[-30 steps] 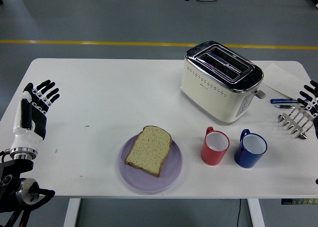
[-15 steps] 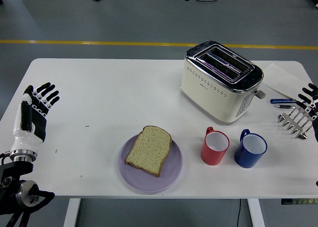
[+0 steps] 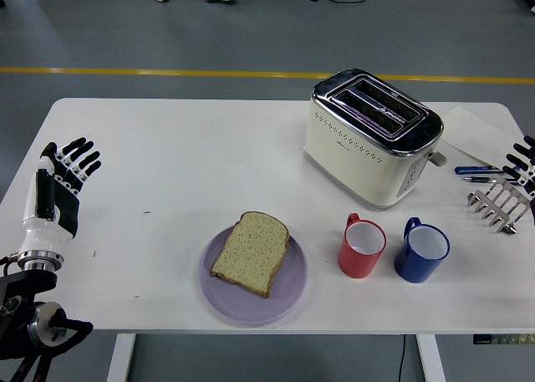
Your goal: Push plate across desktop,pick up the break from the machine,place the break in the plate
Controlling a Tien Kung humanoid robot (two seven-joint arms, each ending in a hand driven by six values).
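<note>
The left hand (image 3: 58,177) has 5 black fingers with white joint bands, a white palm shell with a black panel, a silver wrist ring and black arm joints. Only black-and-white fingertips of the right hand (image 3: 525,158) show.

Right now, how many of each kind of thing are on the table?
Toaster: 1
Plate: 1
Bread slice: 1
Cups: 2, red and blue
Pens: 2
Paper sheet: 1
Metal rack: 1
Total: 9

One toaster (image 3: 374,136), one plate (image 3: 252,277), one bread slice (image 3: 251,252) — two mugs (image 3: 361,247).
</note>
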